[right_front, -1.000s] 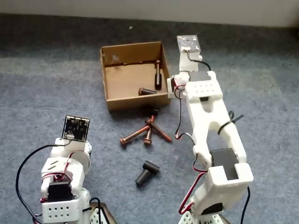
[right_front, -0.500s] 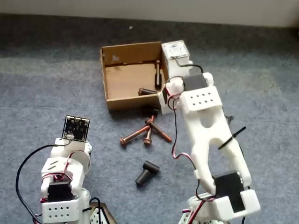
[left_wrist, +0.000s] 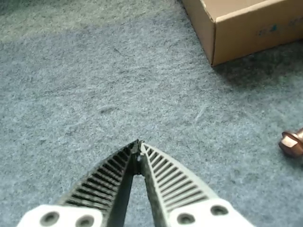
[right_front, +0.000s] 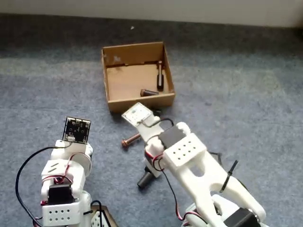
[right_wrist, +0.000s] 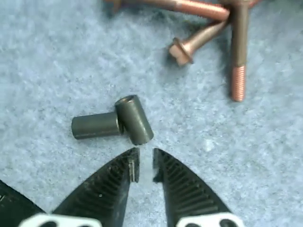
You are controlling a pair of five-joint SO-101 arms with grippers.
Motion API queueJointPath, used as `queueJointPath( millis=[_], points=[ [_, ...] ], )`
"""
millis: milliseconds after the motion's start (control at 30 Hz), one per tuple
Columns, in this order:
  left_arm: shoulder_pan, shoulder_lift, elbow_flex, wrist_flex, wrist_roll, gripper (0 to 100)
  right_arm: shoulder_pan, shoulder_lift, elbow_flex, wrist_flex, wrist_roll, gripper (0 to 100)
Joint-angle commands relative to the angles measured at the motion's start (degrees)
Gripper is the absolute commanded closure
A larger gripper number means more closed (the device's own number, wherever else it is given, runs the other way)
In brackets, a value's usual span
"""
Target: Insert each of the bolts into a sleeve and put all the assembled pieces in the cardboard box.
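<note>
Grey carpeted worktop (right_front: 255, 94) under both arms.

Left hand (left_wrist: 138, 147): parked close to its base, jaws closed tip to tip, holding nothing.

Right hand (right_wrist: 145, 163): a second ago it was out at the cardboard box's near right corner. It has now swung back toward the base and hangs low over the loose parts, jaws a narrow gap apart and empty.

Just beyond its tips lie two dark sleeves (right_wrist: 135, 120), touching at one end in a V. Farther out are three copper bolts (right_wrist: 239, 52) in a loose heap, near the sleeves but apart from them. Farthest is the cardboard box (right_front: 140, 101), with two assembled pieces (right_front: 160, 75) inside toward its right wall.

Judgement: the drop-off looks finished and a new cycle is starting, probably with a sleeve pick-up. Three bolts against two sleeves seen; whether a third sleeve lies elsewhere, cannot tell
</note>
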Motion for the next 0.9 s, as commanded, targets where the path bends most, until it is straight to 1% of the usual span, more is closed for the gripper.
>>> queueJointPath(
  millis=[0, 233, 467, 700, 867],
  points=[
    [0.0, -0.1, 1.1, -1.1, -0.3, 99, -2.3, -2.2, 2.1, -4.4, -4.3, 83.6],
    [0.0, -0.1, 1.1, -1.1, -0.3, 99, -2.9, -2.2, 7.2, -12.8, -4.3, 83.6],
    [0.0, -0.1, 1.1, -1.1, -0.3, 99, -6.9, -2.2, 14.7, -20.8, -4.7, 83.6],
    [0.0, -0.1, 1.1, -1.1, -0.3, 99, -4.4, -2.1, 20.4, -27.8, -4.4, 83.6],
    [0.0, -0.1, 1.1, -1.1, -0.3, 99, -2.5, -2.1, 22.6, -28.1, -4.4, 83.6]
  ],
)
